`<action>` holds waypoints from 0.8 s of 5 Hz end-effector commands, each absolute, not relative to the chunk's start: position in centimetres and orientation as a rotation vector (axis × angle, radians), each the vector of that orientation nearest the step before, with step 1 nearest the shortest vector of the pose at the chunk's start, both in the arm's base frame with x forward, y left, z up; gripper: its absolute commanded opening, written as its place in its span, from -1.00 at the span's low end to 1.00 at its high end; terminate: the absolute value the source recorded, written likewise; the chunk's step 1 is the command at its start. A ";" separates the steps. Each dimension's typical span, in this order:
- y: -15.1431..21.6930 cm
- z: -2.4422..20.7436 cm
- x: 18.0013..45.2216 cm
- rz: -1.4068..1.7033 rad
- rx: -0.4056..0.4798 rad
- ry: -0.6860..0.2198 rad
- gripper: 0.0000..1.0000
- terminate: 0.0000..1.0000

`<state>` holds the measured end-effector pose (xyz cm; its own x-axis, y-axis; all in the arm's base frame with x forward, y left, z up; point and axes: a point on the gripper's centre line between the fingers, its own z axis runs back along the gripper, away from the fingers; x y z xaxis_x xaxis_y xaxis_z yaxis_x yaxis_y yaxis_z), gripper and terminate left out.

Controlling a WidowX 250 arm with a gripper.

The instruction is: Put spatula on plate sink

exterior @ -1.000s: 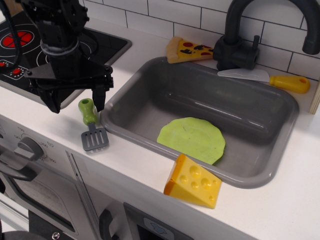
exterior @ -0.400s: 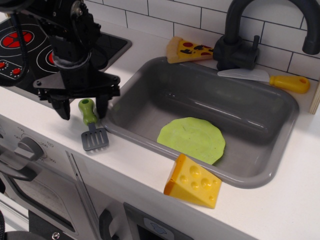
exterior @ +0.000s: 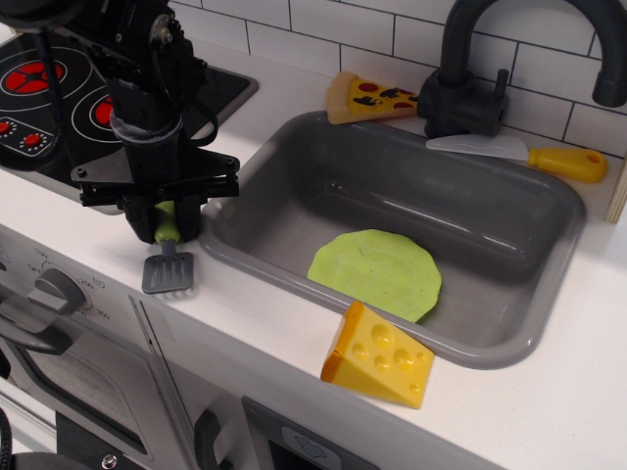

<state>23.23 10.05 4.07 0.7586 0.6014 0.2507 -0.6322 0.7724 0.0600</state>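
Observation:
The spatula (exterior: pixel 167 273) lies on the white counter just left of the sink (exterior: pixel 563 264), grey slotted blade toward the front edge, green handle pointing back. My gripper (exterior: pixel 167 223) is down over the handle, its black fingers close on both sides of it, and the green shows between them. The spatula still rests on the counter. The lime-green plate (exterior: pixel 377 274) lies flat in the front of the grey sink basin, to the right of my gripper.
A yellow cheese wedge (exterior: pixel 377 354) sits on the sink's front rim by the plate. A pizza slice (exterior: pixel 367 98), black faucet (exterior: pixel 465 93) and yellow-handled knife (exterior: pixel 534 154) line the back. A black stovetop (exterior: pixel 59 88) is at the far left.
My gripper moved right and down onto the spatula handle and its fingers closed in. The spatula turned and shifted slightly left, its blade now nearer the counter's front edge.

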 end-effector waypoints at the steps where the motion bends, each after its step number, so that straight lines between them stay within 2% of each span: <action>1: 8.4 7.2 24.0 0.671 0.085 -0.231 -1.00 -1.00; 3: 3.9 10.7 27.3 0.735 0.001 -0.224 -1.00 -1.00; 4: 1.9 9.7 28.9 0.720 0.017 -0.239 -1.00 -1.00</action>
